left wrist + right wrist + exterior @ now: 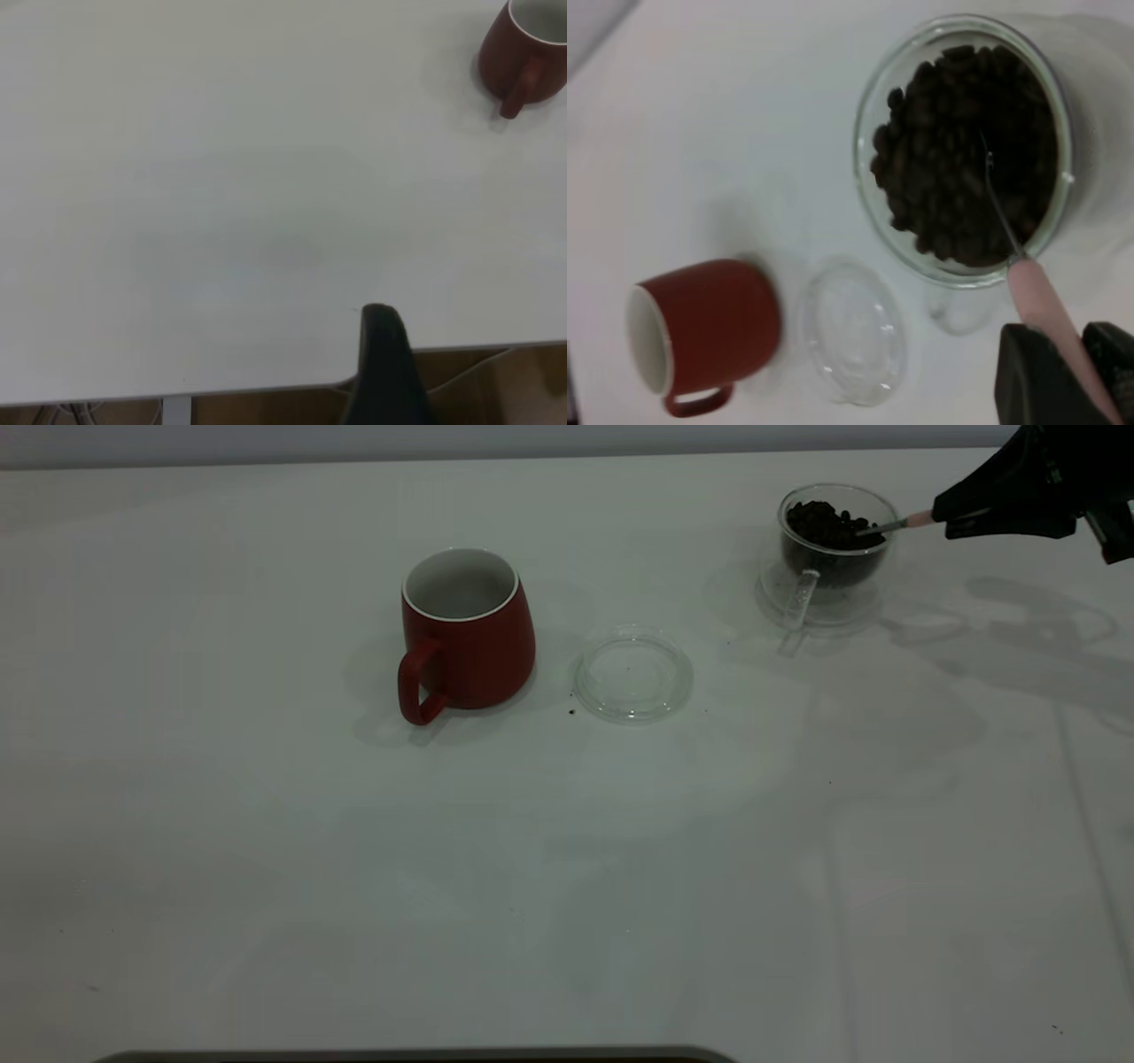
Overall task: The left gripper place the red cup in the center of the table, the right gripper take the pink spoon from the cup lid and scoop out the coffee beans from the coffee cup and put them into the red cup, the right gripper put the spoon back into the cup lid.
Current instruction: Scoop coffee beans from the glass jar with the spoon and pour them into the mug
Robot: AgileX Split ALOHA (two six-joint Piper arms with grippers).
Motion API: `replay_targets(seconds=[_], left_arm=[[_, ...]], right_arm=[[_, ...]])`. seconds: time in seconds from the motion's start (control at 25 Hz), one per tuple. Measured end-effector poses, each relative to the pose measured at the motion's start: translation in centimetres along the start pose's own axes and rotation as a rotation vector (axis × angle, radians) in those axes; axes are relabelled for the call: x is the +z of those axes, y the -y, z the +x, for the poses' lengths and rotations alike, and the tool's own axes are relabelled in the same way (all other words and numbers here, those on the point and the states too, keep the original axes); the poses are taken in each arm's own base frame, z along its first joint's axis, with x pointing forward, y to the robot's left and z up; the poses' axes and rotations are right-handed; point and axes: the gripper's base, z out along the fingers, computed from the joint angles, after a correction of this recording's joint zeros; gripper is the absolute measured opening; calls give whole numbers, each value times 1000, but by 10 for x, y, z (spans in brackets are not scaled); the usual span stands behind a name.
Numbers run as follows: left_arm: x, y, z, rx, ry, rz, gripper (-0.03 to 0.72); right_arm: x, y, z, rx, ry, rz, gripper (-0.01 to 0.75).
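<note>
A clear glass coffee cup (833,536), heaped with dark coffee beans (826,524), stands at the table's far right as the right gripper (941,516), clamped on the pink-handled spoon (897,524), dips its metal bowl into the beans. The red ceramic cup (465,631), white inside and holding nothing, sits near the white table's (567,868) centre, the bare clear round cup lid (633,673) just beside it. No writing shows. The left gripper's opening cannot be told.

No readable text, label, brand or number appears anywhere.
</note>
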Motion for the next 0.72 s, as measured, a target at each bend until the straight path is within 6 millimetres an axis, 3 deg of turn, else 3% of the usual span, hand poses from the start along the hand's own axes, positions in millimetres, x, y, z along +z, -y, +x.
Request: replay_targets(seconds=[0.36,0.72], left_arm=[[0,0,0,0,0,0,569],[0,0,0,0,0,0,569]], right_arm=[[1,22,2,105,4,-89,102],[-12,31,-2,130,22,-128,102]])
